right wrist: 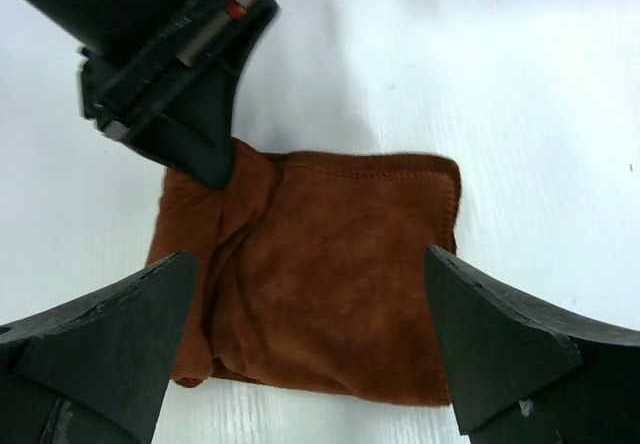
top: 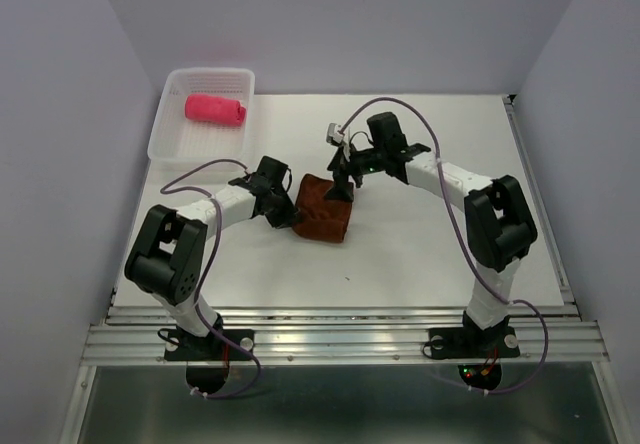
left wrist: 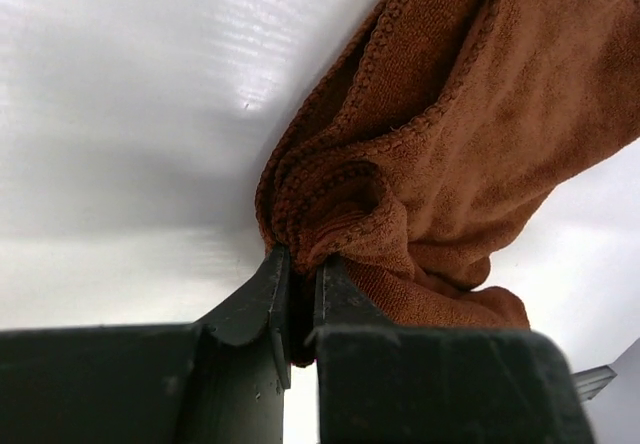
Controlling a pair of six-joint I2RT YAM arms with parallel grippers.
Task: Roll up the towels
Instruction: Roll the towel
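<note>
The rust-brown towel [top: 322,210] lies folded flat on the white table between the arms. My left gripper [top: 292,212] is shut on the towel's bunched left edge; in the left wrist view the jaws [left wrist: 298,264] pinch a fold of the towel [left wrist: 450,134]. My right gripper [top: 343,189] hovers open above the towel's far edge. In the right wrist view its fingers [right wrist: 110,334] straddle the towel [right wrist: 340,304] without touching it, and the left gripper's tip [right wrist: 205,159] shows at the towel's upper left corner. The pink-red towel [top: 214,109] lies rolled in the basket.
The white perforated basket [top: 168,146] stands at the table's back left, beside the left wall. Grey walls enclose the table on three sides. A metal rail runs along the near edge [top: 340,329].
</note>
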